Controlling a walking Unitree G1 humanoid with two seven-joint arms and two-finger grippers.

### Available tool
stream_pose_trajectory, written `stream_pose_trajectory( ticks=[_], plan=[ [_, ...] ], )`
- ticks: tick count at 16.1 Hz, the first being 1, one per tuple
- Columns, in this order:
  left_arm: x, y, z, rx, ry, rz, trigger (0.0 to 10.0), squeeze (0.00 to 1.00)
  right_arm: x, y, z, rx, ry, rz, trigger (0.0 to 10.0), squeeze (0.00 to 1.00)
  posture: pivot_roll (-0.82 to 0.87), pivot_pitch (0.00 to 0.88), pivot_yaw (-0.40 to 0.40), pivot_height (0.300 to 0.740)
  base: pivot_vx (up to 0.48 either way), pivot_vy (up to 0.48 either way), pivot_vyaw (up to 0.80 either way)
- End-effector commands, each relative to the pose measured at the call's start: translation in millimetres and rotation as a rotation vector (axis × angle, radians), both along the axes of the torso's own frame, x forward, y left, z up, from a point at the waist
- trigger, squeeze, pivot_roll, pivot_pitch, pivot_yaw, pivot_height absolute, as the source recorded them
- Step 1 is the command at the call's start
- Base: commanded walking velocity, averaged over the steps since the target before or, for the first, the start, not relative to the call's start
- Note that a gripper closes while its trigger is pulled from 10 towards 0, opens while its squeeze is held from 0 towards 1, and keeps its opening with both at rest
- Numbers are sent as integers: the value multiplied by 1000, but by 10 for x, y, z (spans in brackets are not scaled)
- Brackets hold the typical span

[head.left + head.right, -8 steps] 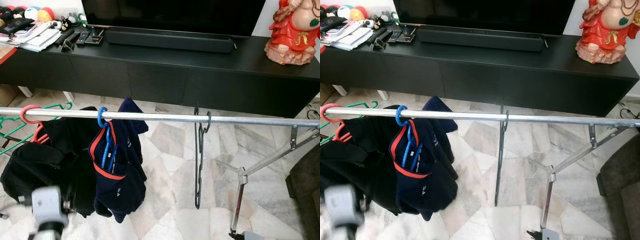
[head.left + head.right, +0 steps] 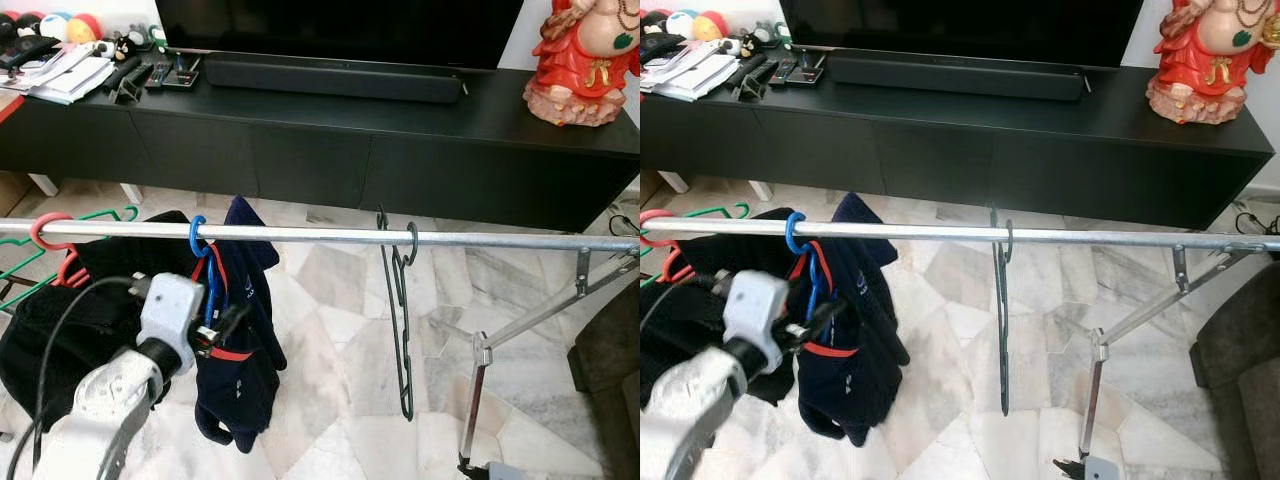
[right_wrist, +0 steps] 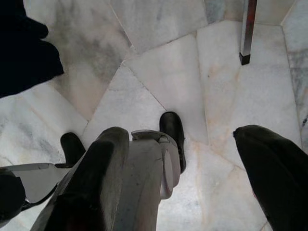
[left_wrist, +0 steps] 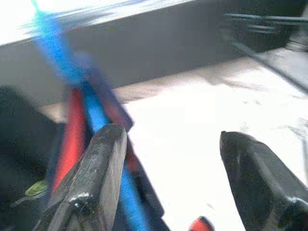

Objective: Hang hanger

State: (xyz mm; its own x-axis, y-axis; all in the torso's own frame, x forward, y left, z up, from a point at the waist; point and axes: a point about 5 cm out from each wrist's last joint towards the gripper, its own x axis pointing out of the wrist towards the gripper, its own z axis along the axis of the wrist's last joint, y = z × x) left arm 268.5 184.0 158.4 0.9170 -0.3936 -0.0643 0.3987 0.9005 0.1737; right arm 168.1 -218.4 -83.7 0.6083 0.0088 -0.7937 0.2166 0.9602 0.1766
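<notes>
We see our left hand raised under the metal rail, its two black fingers spread apart with nothing between them. Just in front of it hangs the blue hanger, hooked on the rail and carrying a navy garment with red trim; in the left wrist view the blue and red bars stand right beside one finger, but the picture is blurred and we cannot tell whether they touch. Further along the rail, away from our left hand, a bare dark hanger hangs by its hook. On the hand's other side black clothes crowd the rail, with a pink hanger and a green hanger. Behind the rail stands a long black desk with a soundbar and a red figurine. Our right hand hangs low over the marble floor, fingers wide apart and holding nothing.
</notes>
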Motion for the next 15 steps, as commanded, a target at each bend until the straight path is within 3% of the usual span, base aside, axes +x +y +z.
stream_pose_trajectory(
  ticks=[1, 3, 5, 6, 9, 15],
  plan=[
    [-37, -32, -8, 1, 41, -46, 10000, 0, -94, 0, -43, 11, 29, -25, 10000, 0, -23, 236, 4, 740, 0, 0, 0],
    [34, -65, 87, 20, 102, -26, 10000, 0, -91, 3, -42, 13, 28, -30, 10000, 0, -21, 239, 9, 740, 0, 0, 0],
    [185, -74, 115, -26, 213, 156, 10000, 0, -87, 10, -42, 13, 26, -33, 10000, 0, -28, 237, 10, 740, 0, 0, 0],
    [203, -55, 110, -20, 236, 193, 10000, 0, -87, 12, -42, 13, 26, -33, 10000, 0, -28, 237, 10, 740, 0, 0, 0],
    [211, -22, 17, -108, 360, 283, 10000, 0, -85, 25, -44, 17, 24, -39, 10000, 0, -35, 234, 19, 740, 0, 0, 0],
    [172, 18, 152, -109, 426, 386, 10000, 0, -97, 43, -52, 21, 26, -38, 10000, 0, -24, 226, 29, 740, 0, 0, 0]
  ],
)
